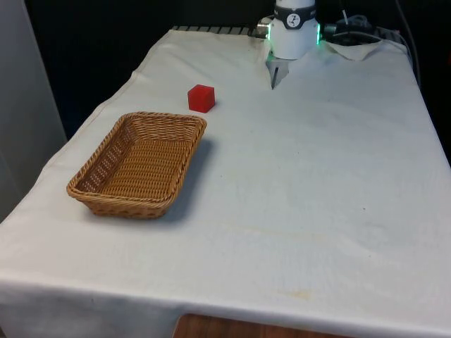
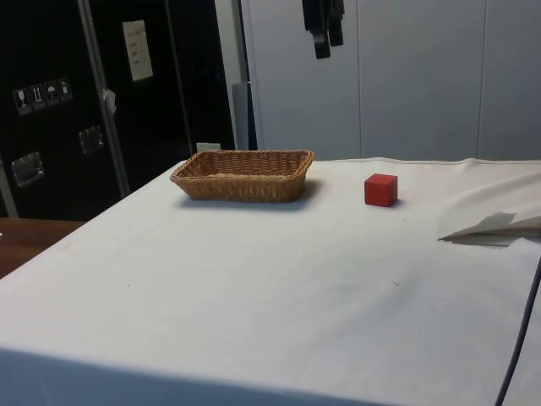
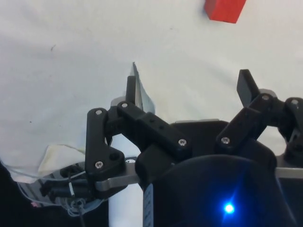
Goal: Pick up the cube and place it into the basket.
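Wicker basket (image 1: 138,165) sits empty, red cube (image 1: 201,98) untouched beside it on the cloth; gripper (image 3: 189,87) hangs high, fingers spread, nothing grasped yet.

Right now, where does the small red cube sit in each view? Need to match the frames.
Front view: small red cube on the white cloth, just beyond the woven wicker basket's far rim.
Side view: cube right of the basket, apart from it.
Wrist view: cube cut off at the frame edge, on bare cloth.
Shared landmark: the basket, in the front and side views.
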Controlling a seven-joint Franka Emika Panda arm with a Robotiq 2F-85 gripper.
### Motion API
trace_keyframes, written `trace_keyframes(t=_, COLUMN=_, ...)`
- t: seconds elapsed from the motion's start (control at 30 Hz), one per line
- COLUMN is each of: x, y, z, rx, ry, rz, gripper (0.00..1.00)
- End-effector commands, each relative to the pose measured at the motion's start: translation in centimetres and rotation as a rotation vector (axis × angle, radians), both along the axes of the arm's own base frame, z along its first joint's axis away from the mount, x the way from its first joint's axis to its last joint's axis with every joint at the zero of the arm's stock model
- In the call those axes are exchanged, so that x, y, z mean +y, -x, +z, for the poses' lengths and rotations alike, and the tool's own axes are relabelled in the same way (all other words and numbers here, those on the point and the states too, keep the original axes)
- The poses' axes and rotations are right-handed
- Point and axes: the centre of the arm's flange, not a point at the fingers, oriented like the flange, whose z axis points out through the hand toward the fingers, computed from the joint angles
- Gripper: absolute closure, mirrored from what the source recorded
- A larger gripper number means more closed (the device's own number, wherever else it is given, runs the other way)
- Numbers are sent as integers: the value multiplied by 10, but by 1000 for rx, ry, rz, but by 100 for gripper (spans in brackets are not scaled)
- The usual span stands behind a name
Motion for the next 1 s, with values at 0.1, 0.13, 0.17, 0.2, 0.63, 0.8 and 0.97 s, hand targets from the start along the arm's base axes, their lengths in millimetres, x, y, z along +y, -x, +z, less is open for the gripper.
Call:
trace_keyframes(t=0.1, x=-10, y=7, z=-3, rx=-11, ry=5, rz=0, gripper=0)
trace_keyframes(t=0.13, x=-12, y=9, z=-4, rx=-11, ry=5, rz=-2, gripper=0)
trace_keyframes(t=0.17, x=-16, y=11, z=-5, rx=-11, ry=3, rz=-2, gripper=0)
trace_keyframes(t=0.2, x=-16, y=11, z=-5, rx=-11, ry=3, rz=-2, gripper=0)
trace_keyframes(t=0.63, x=-42, y=31, z=-15, rx=-18, ry=-8, rz=-12, gripper=0)
trace_keyframes(t=0.8, x=-51, y=38, z=-18, rx=-21, ry=-12, rz=-14, gripper=0)
trace_keyframes(t=0.97, x=-59, y=43, z=-23, rx=-14, ry=-21, rz=-22, gripper=0)
